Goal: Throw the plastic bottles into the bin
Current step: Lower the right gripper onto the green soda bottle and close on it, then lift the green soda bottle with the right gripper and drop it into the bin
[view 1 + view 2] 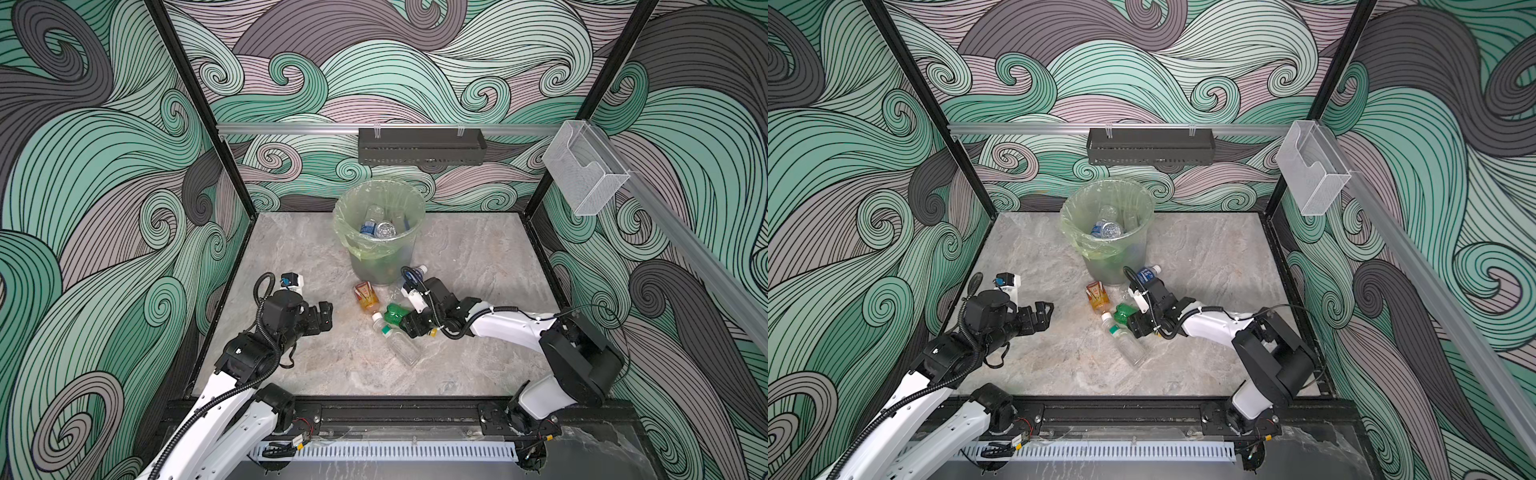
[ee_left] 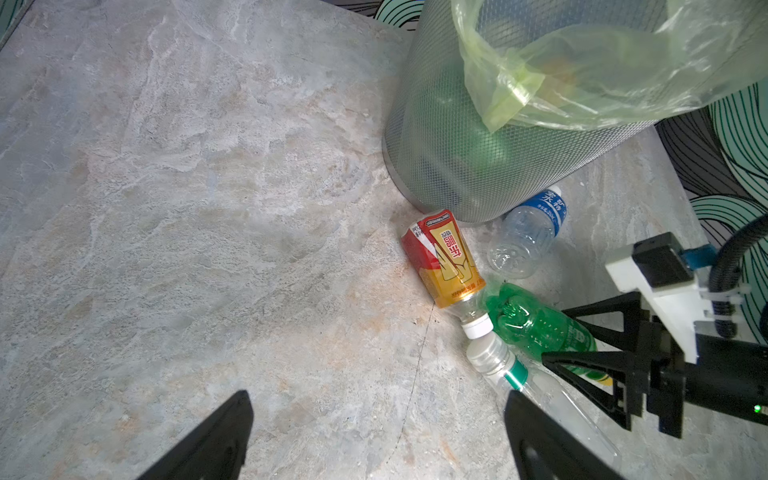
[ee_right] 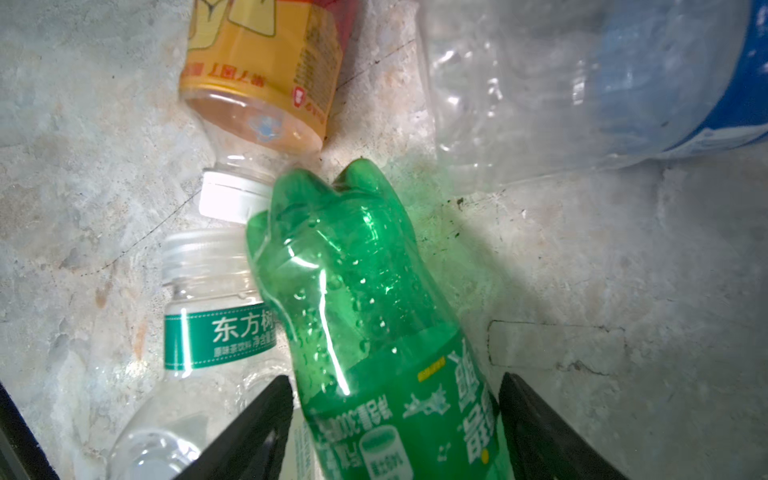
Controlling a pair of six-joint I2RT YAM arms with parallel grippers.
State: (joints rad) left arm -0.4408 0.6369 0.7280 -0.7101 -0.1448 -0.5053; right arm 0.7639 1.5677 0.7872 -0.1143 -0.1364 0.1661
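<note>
Right wrist view: the green bottle (image 3: 365, 316) is lying on its side on the stone-look table (image 2: 166, 208). Your right gripper (image 3: 395, 378) is straddling its labelled end with one finger close against each flank. You cannot tell from here whether they are gripping it or only bracketing it.

The bottle's base is reaching the white cap of the orange bottle (image 3: 266, 75) and crossing over the neck of the clear bottle with the green band (image 3: 208, 324). The blue-labelled bottle (image 3: 623, 83) is lying beyond them, just beside the foot of the bin (image 1: 374, 266), which in both top views is standing behind this cluster with several bottles already inside.

Your left gripper (image 2: 378, 399) is hanging over bare table with its fingers spread wide, apart from the pile and holding nothing.

You are looking at the grasp step, with four bottles left on the table by this count. The next move is calling for a firm but gentle squeeze on a slick, crushable shell. After that comes a clean lift that leaves the neighbours undisturbed, then a carry over the bin's rim.
</note>
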